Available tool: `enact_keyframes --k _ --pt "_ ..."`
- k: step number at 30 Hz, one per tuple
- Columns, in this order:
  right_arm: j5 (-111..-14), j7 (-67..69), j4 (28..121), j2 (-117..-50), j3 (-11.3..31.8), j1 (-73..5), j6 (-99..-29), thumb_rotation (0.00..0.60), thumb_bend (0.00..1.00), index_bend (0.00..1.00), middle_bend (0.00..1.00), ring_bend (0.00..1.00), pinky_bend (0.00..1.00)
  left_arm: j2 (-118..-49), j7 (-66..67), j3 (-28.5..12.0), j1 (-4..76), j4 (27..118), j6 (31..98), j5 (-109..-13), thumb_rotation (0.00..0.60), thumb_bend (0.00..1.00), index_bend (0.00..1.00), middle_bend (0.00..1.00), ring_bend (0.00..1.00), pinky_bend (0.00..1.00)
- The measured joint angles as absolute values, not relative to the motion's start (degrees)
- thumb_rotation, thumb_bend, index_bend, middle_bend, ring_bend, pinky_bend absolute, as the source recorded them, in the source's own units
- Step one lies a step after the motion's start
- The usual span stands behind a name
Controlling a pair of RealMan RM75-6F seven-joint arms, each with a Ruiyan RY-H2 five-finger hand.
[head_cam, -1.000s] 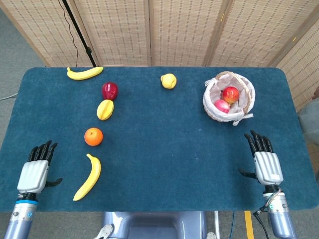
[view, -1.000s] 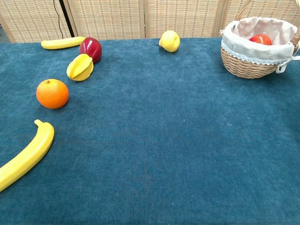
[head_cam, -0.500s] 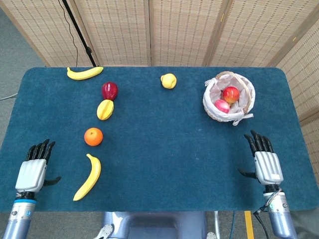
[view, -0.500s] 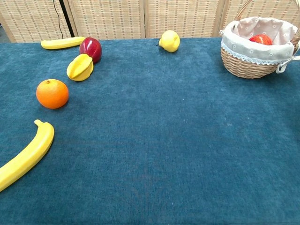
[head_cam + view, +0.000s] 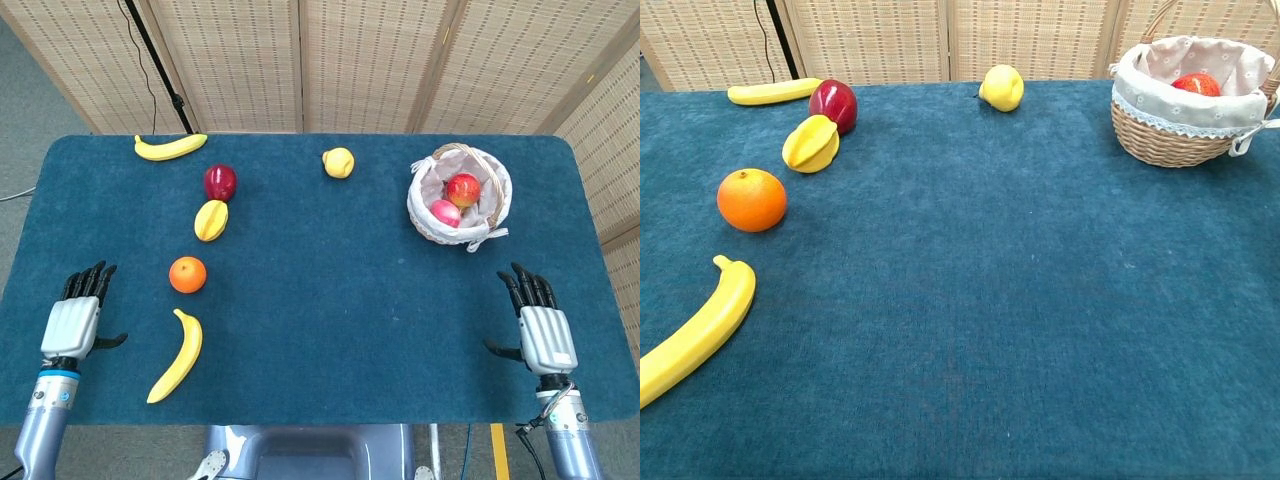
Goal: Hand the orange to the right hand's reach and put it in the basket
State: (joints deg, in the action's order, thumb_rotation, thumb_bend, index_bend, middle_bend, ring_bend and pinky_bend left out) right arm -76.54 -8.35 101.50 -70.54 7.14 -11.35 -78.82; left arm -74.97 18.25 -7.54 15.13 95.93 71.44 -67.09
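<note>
The orange (image 5: 187, 274) (image 5: 752, 199) lies on the blue table at the left, between a starfruit and a banana. My left hand (image 5: 72, 322) hovers open near the front left edge, well left of the orange and apart from it. The wicker basket (image 5: 424, 215) (image 5: 1160, 135) with a white liner stands at the back right and holds two red fruits. My right hand (image 5: 543, 333) is open near the front right edge, below the basket, holding nothing. Neither hand shows in the chest view.
A banana (image 5: 177, 356) (image 5: 692, 335) lies just in front of the orange. A starfruit (image 5: 210, 220), a red apple (image 5: 220, 182), a second banana (image 5: 170, 147) and a yellow pear (image 5: 338, 162) lie toward the back. The blue cloth (image 5: 330, 300) spans the table's middle.
My left hand has shifted slightly forward and to the right. The right hand has drifted a little to the right and toward the front edge. The fruit has not moved.
</note>
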Motion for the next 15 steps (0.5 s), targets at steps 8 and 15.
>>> enact_keyframes --k 8,15 --pt "-77.2 -7.13 101.78 -70.05 7.08 -11.04 -79.17 0.6 0.0 0.11 0.0 0.0 0.0 -79.1 16.07 -11.0 21.28 88.95 64.76 -64.52 0.6 0.0 0.0 0.0 0.0 0.0" --pt "-77.66 -6.41 101.82 -69.88 6.94 -11.02 -79.03 0.6 0.0 0.11 0.0 0.0 0.0 -84.18 15.01 -11.95 25.13 83.86 61.46 -63.89 0.6 0.0 0.0 0.0 0.0 0.0"
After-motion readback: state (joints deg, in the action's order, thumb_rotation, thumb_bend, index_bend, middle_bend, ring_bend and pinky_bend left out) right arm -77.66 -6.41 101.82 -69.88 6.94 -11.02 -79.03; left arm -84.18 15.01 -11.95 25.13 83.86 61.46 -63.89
